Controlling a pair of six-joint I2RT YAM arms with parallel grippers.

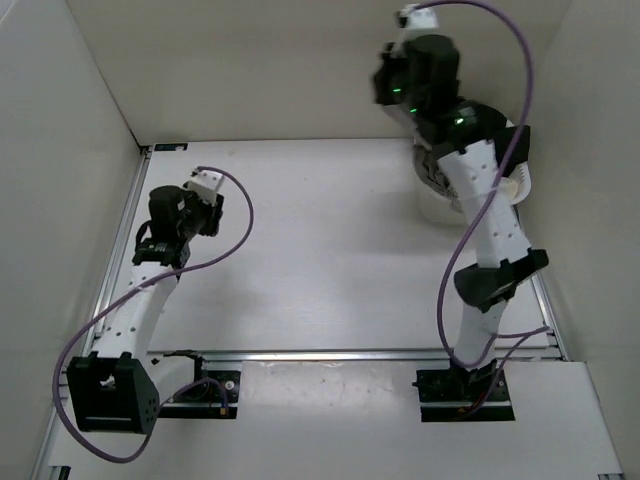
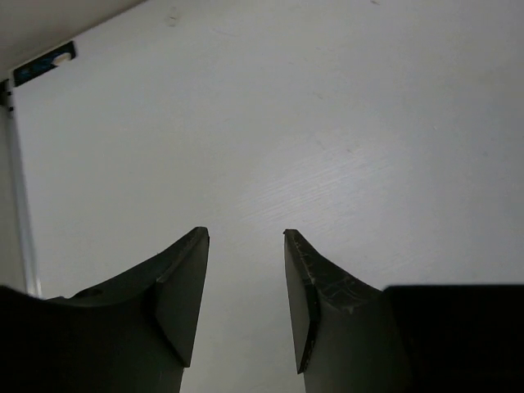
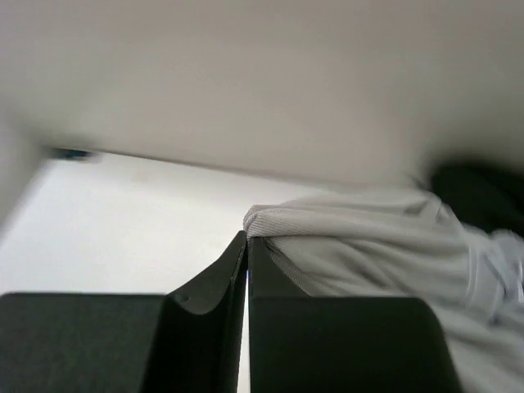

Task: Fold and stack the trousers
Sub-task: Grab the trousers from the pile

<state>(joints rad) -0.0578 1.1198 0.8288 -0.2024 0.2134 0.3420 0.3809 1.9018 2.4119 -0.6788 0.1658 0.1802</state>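
Note:
The trousers show in the right wrist view as pale grey, soft ribbed fabric, bunched to the right of my fingers. My right gripper is shut, with a folded edge of the trousers pinched at its tips. In the top view the right gripper is raised high by the back wall, above the white container, and the arm hides the fabric below it. My left gripper is open and empty, well above the bare white table at the left.
A white round container stands at the back right, mostly hidden behind my right arm, with a little grey showing inside it. White walls enclose the table on the left, back and right. A metal rail runs along the near edge.

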